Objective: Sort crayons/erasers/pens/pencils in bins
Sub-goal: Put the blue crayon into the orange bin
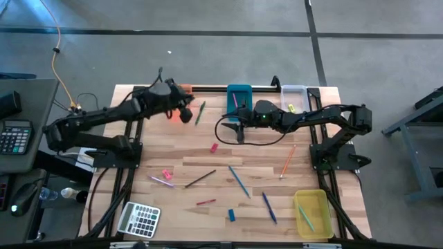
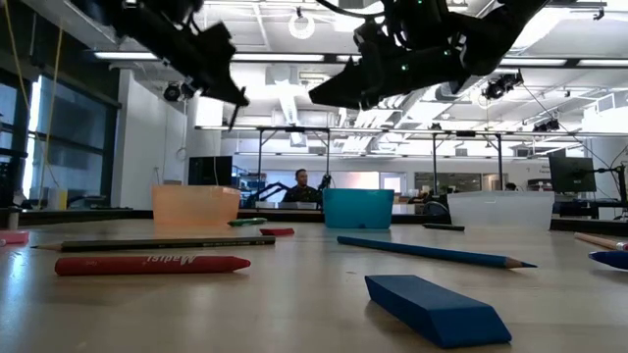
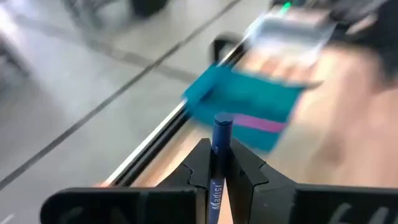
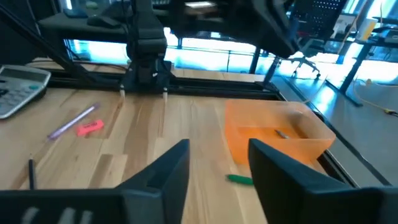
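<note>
Bench (image 1: 208, 166) centre frame. Teal bin (image 1: 239, 96) top centre. Left end effector (image 3: 217, 163), upper left of centre above the orange bin (image 4: 273, 135), clamps a blue pen (image 3: 219, 140); long axis runs along the fingers, tip toward the teal bin. Right end effector (image 4: 219, 163) is open, empty.

Left arm: reaches across the table's far left side, raised above the surface.
Left gripper (image 3: 217, 177): fingers (image 3: 198, 168) pinched together, clamped on a blue pen (image 3: 219, 155).
Right arm: folds inward from the right edge toward the table's middle, held high.
Right gripper (image 4: 217, 165): fingers (image 4: 168, 168) parted, nothing between them.
</note>
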